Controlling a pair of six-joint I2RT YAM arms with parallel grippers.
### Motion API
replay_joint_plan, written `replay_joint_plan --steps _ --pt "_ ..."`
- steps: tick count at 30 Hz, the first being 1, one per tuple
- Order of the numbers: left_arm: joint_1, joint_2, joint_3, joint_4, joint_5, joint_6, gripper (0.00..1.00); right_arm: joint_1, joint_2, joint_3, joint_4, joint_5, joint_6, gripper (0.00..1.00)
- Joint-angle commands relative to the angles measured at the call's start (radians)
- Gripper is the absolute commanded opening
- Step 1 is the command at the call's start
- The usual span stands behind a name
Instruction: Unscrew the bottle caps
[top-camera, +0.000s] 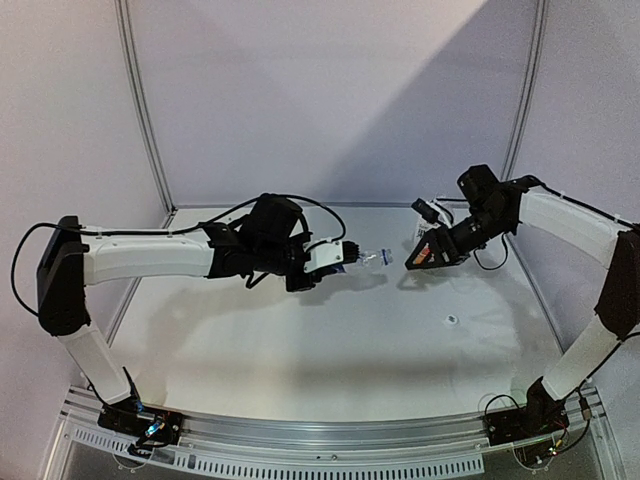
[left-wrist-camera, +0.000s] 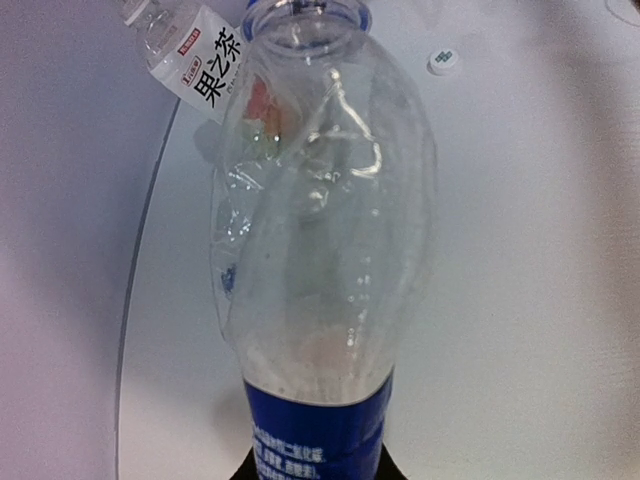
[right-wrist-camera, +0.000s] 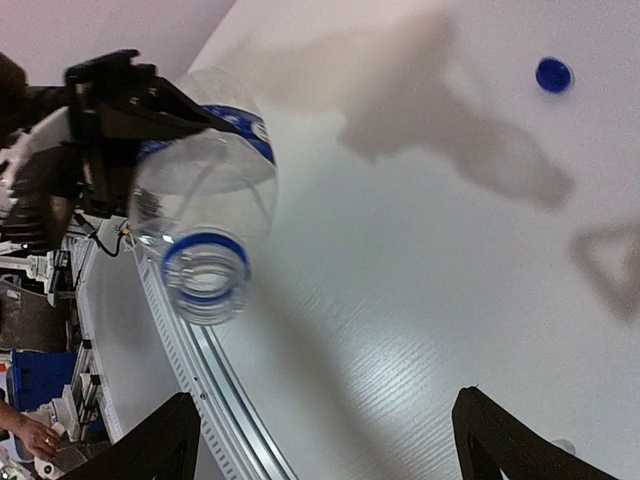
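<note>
L claw (top-camera: 344, 263) pinches the Pepsi bottle (left-wrist-camera: 320, 230) at the label end. The bottle hangs roughly level above the table (top-camera: 300, 350), with its open neck toward the R claw (right-wrist-camera: 327, 400), which is spread and empty. Blue cap (right-wrist-camera: 552, 75) and white cap (left-wrist-camera: 443, 61) lie on the table. 2nd bottle (left-wrist-camera: 195, 60) stands upright; we cannot tell if its neck is bare. Likely step: pass the Pepsi bottle to the R claw. We let the R claw close on it before release.
</note>
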Motion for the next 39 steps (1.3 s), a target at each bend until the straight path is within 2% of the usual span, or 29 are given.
replay_joint_plan --steps 1,9,19,25,34,39 --pt "0.001 -0.035 -0.005 0.021 -0.003 -0.061 0.03 -0.001 -0.044 0.101 0.01 -0.092 -0.076 0.89" --pt "0.008 -0.021 0.038 0.021 0.021 -0.163 0.06 0.004 0.056 0.264 0.074 -0.096 0.043 0.86" --pt "0.008 0.003 0.081 0.032 0.022 -0.244 0.07 0.046 0.081 0.208 0.062 -0.12 0.047 0.85" --pt "0.009 0.012 0.092 0.037 0.019 -0.237 0.07 0.047 0.096 0.205 0.108 -0.165 0.105 0.71" --pt "0.01 0.021 0.096 0.04 0.024 -0.223 0.07 0.046 0.123 0.215 0.147 -0.198 0.159 0.61" --pt "0.012 0.022 0.098 0.042 0.021 -0.221 0.07 0.046 0.13 0.212 0.149 -0.226 0.16 0.48"
